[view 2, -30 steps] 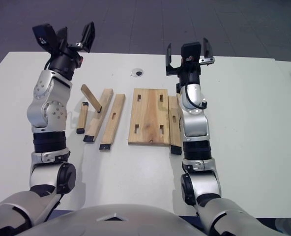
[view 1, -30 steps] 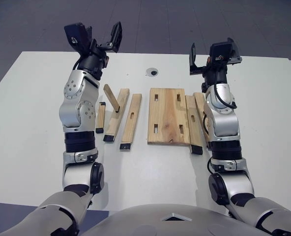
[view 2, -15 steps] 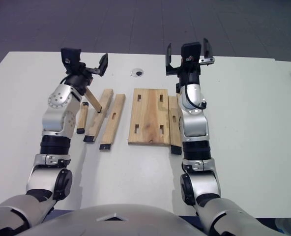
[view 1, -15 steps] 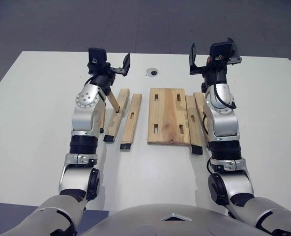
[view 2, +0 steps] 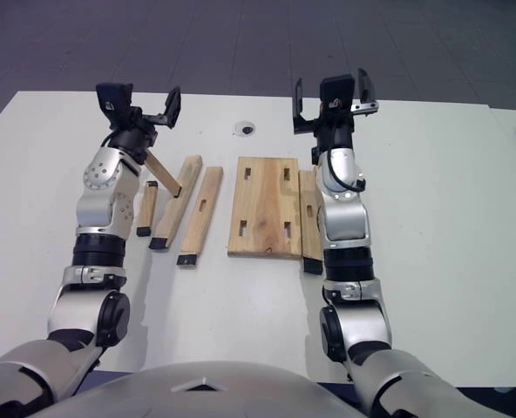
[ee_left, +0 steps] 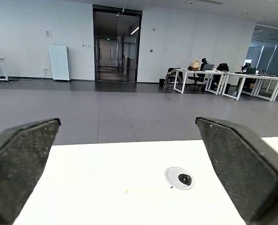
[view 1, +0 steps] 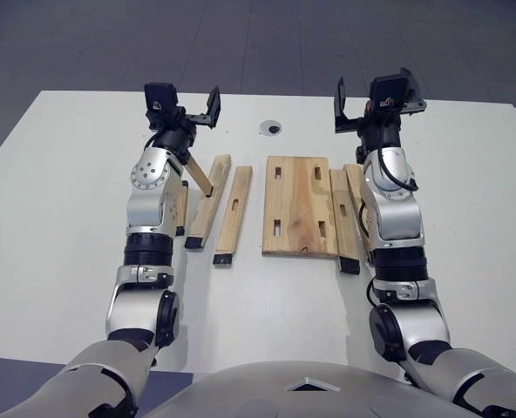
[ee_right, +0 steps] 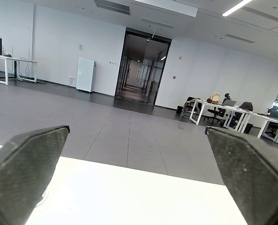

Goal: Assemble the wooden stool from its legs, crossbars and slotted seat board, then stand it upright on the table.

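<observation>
The slotted seat board (view 1: pixel 299 205) lies flat at mid-table. To its left lie two long slotted legs (view 1: pixel 207 202) (view 1: pixel 233 213) and a short piece (view 1: pixel 180 207). A thin crossbar (view 1: pixel 200 173) sticks up tilted from the long leg farther from the board. Two more legs (view 1: pixel 344 218) lie along the board's right edge, partly under my right forearm. My left gripper (view 1: pixel 186 103) is open just beyond the far end of the left pieces, holding nothing; its pads (ee_left: pixel 21 168) frame bare table. My right gripper (view 1: pixel 371 91) is open beyond the board's far right corner, with nothing between its pads (ee_right: pixel 21 168).
A round cable grommet (view 1: pixel 270 128) sits in the white table (view 1: pixel 57 192) just past the board, between the two grippers. Bare table spreads to the left, right and front of the parts. Beyond the far edge lies open office floor.
My left arm has come down from a raised pose to just past the far end of the left pieces, gripper still open. The right arm has hardly moved.
</observation>
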You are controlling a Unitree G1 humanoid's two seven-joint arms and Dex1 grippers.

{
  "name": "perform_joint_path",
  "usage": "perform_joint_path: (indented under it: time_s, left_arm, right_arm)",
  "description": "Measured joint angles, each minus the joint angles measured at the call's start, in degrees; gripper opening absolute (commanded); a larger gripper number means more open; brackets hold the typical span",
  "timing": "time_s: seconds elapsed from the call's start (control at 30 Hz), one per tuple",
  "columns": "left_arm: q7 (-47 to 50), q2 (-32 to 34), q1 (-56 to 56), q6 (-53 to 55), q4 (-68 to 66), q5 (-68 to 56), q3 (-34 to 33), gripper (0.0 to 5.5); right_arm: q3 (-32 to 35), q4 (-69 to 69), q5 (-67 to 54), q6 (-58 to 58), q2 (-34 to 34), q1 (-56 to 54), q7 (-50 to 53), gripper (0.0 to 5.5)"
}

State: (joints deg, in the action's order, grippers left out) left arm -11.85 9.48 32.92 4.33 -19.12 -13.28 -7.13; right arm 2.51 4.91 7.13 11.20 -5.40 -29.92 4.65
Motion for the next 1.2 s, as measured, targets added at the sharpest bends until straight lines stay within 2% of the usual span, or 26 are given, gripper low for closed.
perform_joint_path:
  time_s: [0.43,0.63,0.9,1.07,1.2]
  left_arm:
    - [1.6,1.8,-0.6,5.7,16.3,-2.1,-3.4,5.37]
    - [-1.5,5.5,-16.0,11.7,29.4,-3.5,-4.7,5.37]
    - [-8.0,9.3,-29.8,19.0,43.2,-13.8,-7.6,5.37]
    - [-9.5,9.4,-35.8,21.7,49.1,-16.0,-4.5,5.37]
    - [-9.8,9.4,-42.2,22.2,47.2,-13.5,-1.3,5.37]
  right_arm:
    - [0.0,0.2,0.0,-0.4,0.1,0.0,0.2,5.40]
    - [0.4,0.1,0.0,-0.4,-0.2,0.4,0.2,5.40]
    - [0.5,0.2,0.0,-0.4,-1.0,0.8,-0.5,5.40]
    - [0.6,-0.2,0.1,-0.3,-1.0,1.7,-0.5,5.40]
    - [0.4,-1.3,0.2,-0.1,-1.0,2.8,-0.4,5.40]
